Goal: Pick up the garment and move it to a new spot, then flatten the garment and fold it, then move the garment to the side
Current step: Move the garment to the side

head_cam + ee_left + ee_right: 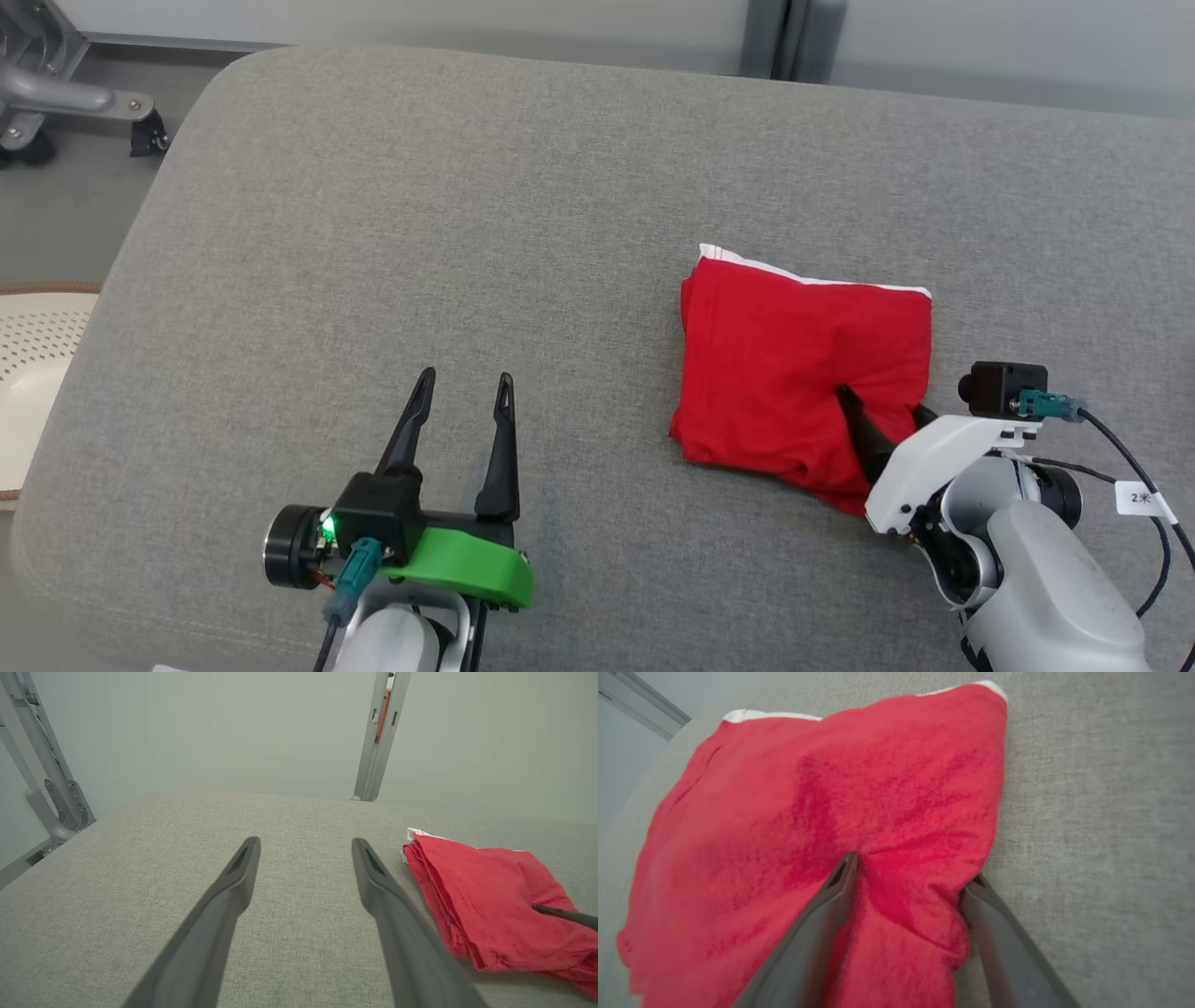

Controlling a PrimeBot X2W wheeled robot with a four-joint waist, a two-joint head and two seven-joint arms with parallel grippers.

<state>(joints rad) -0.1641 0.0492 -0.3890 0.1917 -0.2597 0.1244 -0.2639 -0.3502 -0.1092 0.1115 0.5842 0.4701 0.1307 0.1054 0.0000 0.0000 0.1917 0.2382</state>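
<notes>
Left hand [467, 375], right hand [881, 399] apparently open

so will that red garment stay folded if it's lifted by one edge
Probably not: the red garment lies in loose stacked layers, so they would likely droop open. It looks soft and floppy, puckering between the fingers of the open right end effector. Pushed, it may bunch on the textured grey cushion.
</notes>
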